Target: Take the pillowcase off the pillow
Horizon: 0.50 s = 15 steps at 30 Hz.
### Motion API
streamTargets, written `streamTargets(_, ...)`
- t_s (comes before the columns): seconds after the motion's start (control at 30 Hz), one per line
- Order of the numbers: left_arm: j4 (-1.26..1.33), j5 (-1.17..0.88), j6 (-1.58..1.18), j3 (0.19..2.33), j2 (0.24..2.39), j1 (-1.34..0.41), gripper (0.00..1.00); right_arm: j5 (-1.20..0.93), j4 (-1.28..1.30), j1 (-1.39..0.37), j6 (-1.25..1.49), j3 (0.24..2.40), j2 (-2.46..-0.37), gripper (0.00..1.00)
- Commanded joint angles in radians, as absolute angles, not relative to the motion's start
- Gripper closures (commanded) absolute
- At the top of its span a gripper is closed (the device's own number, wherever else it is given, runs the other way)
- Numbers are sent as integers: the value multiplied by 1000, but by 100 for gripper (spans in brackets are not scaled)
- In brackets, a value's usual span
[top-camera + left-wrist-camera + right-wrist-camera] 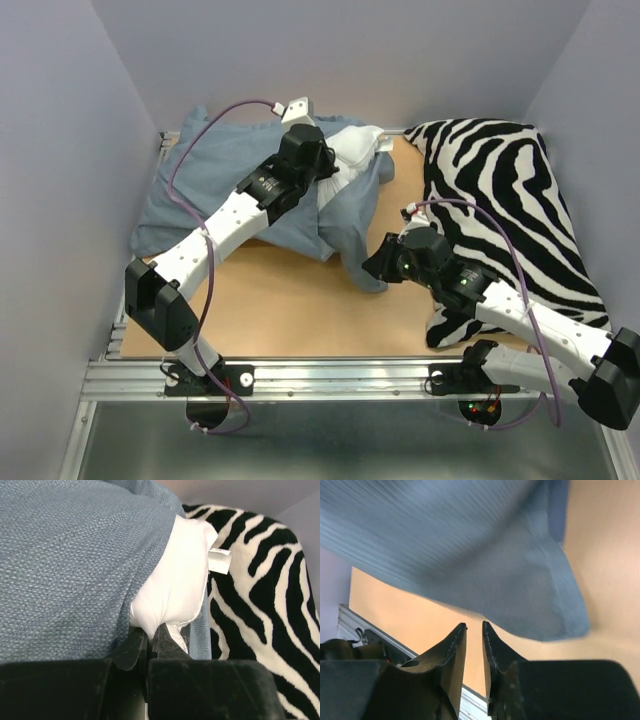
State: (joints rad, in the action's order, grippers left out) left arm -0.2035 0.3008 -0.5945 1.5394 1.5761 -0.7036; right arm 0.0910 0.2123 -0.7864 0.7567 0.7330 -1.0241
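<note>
White pillow [175, 580] corner pinched by left hand [151, 639]; right hand [474, 627], narrowly parted, empty, beside pillowcase [470, 555] edge.

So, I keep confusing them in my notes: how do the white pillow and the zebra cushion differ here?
The pillow is plain white; the zebra cushion is black-and-white striped. The pillow sits mostly inside the pillowcase, only one end showing; the zebra cushion lies bare. The left gripper pinches the pillow's corner; no gripper holds the zebra cushion. Both look soft and plump.
</note>
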Motion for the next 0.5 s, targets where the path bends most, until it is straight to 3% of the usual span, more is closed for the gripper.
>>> streamTargets(0.0,-49,328,-563,1683,1545,-670,100,130,236,-793,779,667,-991,75)
streamTargets(0.1,-54,313,-558,1703,1545,-669,100,167,235,-793,801,661,-1031,84)
streamTargets(0.2,-57,305,-555,1706,1540,-667,100,157,229,-793,793,701,-1080,84)
streamTargets(0.33,-77,301,-542,1718,1557,-666,100,149,219,-792,723,753,-1022,47)
streamTargets(0.47,-94,276,-538,1738,1583,-661,100,167,229,-793,635,799,-943,27)
